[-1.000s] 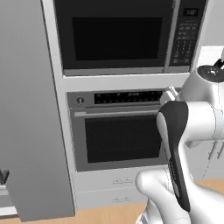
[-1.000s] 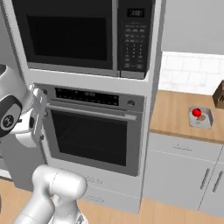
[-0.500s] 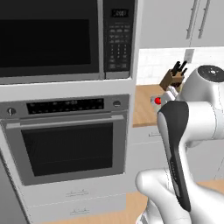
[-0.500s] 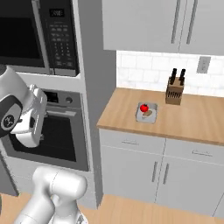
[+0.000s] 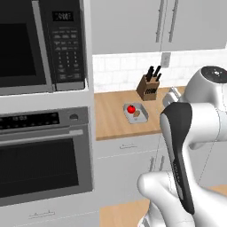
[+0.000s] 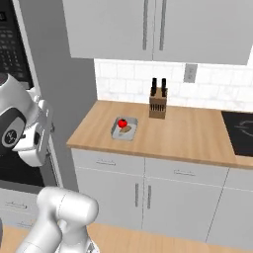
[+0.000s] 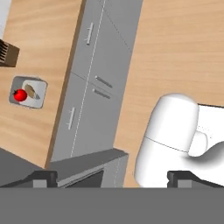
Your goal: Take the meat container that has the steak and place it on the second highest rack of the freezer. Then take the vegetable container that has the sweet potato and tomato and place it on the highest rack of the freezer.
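Gripper point(image 7: 112, 177) spread wide, nothing between the two dark fingertips point(image 7: 43, 177); in the hand view they sit at the bottom edge, far apart. The hand looks straight down at the wood floor and the grey cabinet fronts point(image 7: 94, 83), well off the counter. Arm folded back on itself: in the left base view the dark-striped forearm stands nearly upright over the white base, elbow high; in the right base view the wrist is tucked close against the black oven and microwave column point(image 5: 42, 106). From the hand, the vegetable container point(image 7: 28, 92) lies far off toward the upper left of the hand view, on the wooden counter point(image 7: 39, 52), near its front edge. A small pale grey tray, roughly square. Inside it the tomato point(image 7: 19, 95), bright red, touches or nearly touches the sweet potato point(image 7: 30, 91). The sweet potato is oblong; its long axis runs slantwise across the tray in the hand view, one end toward the tomato's side. In the right base view the tomato point(image 6: 122, 123) sits toward the back-left of the container point(image 6: 124, 129), the sweet potato point(image 6: 125, 129) just in front and to the right. Same layout in the left base view: tomato point(image 5: 131, 108), sweet potato point(image 5: 137, 113), container point(image 5: 135, 112). Knife block point(image 6: 157, 103) stands farther back, near the tiled wall, apart from the tray.
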Tool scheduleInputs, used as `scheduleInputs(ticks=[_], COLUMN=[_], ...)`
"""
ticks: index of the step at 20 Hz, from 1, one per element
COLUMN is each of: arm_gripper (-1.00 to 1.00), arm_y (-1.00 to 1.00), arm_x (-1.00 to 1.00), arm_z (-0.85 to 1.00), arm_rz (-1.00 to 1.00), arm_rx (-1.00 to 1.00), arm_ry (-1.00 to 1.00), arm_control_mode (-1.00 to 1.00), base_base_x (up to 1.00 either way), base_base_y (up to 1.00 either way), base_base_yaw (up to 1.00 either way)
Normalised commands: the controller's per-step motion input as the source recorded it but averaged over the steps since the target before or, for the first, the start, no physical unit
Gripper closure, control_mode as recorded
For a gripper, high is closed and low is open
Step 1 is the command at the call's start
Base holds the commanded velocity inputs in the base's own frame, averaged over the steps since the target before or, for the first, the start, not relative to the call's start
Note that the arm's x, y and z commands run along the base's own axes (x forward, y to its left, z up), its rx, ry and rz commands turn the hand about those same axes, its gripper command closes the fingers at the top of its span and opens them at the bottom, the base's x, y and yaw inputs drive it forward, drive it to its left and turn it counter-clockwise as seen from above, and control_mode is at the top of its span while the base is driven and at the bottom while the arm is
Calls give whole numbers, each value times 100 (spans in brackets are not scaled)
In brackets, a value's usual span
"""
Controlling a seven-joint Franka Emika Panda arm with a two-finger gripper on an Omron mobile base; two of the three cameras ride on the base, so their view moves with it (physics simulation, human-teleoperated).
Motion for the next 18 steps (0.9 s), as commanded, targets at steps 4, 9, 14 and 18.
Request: scheduleInputs(ticks=[4,9,14,18], arm_gripper=[-100,-100,-100,-100], arm_y=[0,0,0,0], arm_x=[0,0,0,0], arm_z=[0,0,0,0], arm_rz=[0,0,0,0], arm_rx=[0,0,0,0], arm_ry=[0,0,0,0], arm_control_mode=[100,100,100,100], base_base_x=[53,61,62,40], base_base_y=[-53,-30,-27,-25], base_base_yaw=[-8,0,9,12])
